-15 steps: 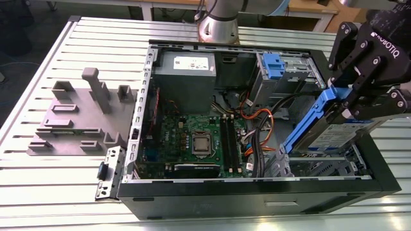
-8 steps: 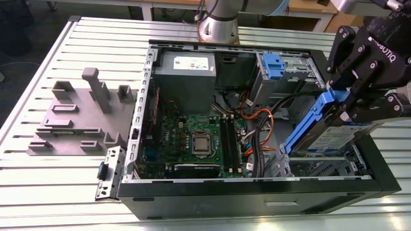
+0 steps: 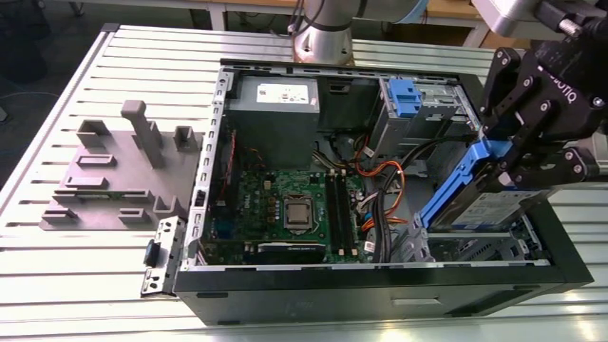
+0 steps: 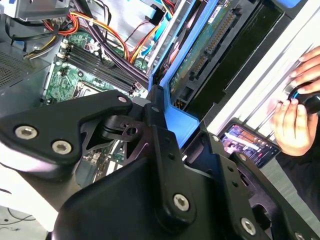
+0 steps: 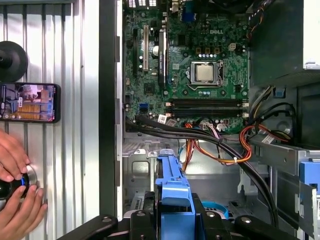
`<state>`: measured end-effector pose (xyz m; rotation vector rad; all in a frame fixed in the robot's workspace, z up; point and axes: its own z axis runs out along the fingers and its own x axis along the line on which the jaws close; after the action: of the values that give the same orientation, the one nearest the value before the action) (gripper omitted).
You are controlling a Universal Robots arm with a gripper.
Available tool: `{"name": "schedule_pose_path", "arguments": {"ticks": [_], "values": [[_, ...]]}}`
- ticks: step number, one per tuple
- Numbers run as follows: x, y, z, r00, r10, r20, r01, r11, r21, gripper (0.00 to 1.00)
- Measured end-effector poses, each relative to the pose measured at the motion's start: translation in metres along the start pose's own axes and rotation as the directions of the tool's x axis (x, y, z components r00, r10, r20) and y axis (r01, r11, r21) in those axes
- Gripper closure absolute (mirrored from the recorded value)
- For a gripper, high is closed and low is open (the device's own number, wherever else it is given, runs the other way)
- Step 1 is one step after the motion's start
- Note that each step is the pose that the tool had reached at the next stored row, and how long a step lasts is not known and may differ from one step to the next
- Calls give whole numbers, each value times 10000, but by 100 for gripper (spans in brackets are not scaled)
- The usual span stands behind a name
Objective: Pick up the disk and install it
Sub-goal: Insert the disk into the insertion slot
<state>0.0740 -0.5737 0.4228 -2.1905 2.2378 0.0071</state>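
The disk (image 3: 492, 208) is a silver drive with a white-and-blue label, clipped in a bright blue carrier. It hangs tilted, one end raised, over the metal drive cage (image 3: 475, 248) in the open computer case's corner at the exterior view's lower right. My black gripper (image 3: 513, 169) is shut on the carrier's upper part. In the second wrist view the disk (image 4: 200, 50) shows its circuit-board side past the gripper (image 4: 167, 131). In the first wrist view the blue carrier (image 5: 172, 187) sticks out from the gripper (image 5: 172, 222) above the cage floor.
The open case (image 3: 380, 292) holds a motherboard (image 3: 285, 206), a grey power supply (image 3: 275, 107), orange and black cables (image 3: 385, 189) and a second blue carrier (image 3: 404, 96) in a bay. A grey fixture (image 3: 114, 171) stands at the exterior view's left. A person's hands (image 5: 15, 200) and a phone (image 5: 29, 102) are beside the case.
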Motion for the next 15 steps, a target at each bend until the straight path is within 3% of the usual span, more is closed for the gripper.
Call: {"name": "schedule_pose_path", "arguments": {"ticks": [3,15], "values": [[2,0,28,10000,0,-2,0,10000,0,64],[2,0,32,10000,0,-1,0,10000,-1,64]]}}
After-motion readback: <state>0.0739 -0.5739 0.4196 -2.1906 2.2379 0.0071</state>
